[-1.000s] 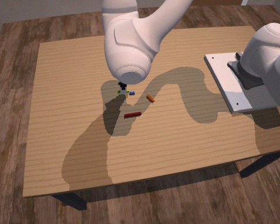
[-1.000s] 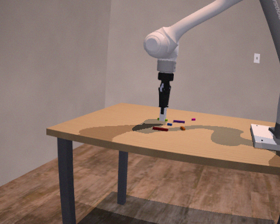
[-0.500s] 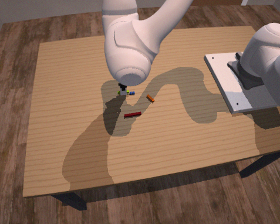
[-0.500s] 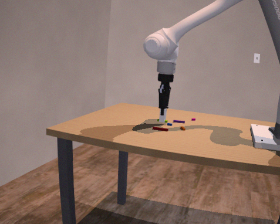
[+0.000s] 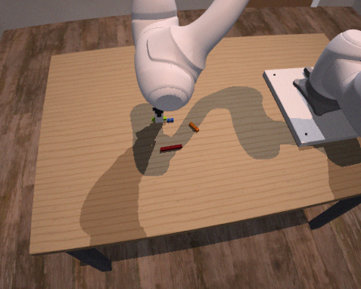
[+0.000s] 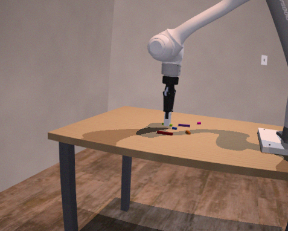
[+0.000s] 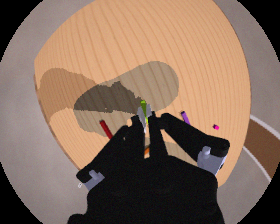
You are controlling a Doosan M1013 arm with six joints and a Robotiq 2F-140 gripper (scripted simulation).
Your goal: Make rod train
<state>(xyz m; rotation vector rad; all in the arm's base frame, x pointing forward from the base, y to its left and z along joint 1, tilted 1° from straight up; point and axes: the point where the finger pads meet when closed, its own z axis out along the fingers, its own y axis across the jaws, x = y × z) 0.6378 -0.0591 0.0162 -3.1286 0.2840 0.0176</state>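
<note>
My gripper [image 6: 168,116] points straight down and is shut on the lime rod [image 5: 154,119], gripping it at its middle. The rod is level, at or just above the table top, and its two ends stick out on either side of the fingers [image 6: 167,124]. A small blue rod [image 5: 170,119] lies just to the right of the lime rod's end, close to it. The red rod [image 5: 171,147] lies flat nearer the front. In the wrist view the lime rod [image 7: 144,112] shows between the fingertips [image 7: 148,123].
An orange rod [image 5: 194,126] lies right of the blue one. A purple rod [image 6: 184,125] and a small magenta rod [image 6: 198,123] lie farther back; the arm hides them in the overhead view. The robot's base plate [image 5: 306,107] sits at the table's right.
</note>
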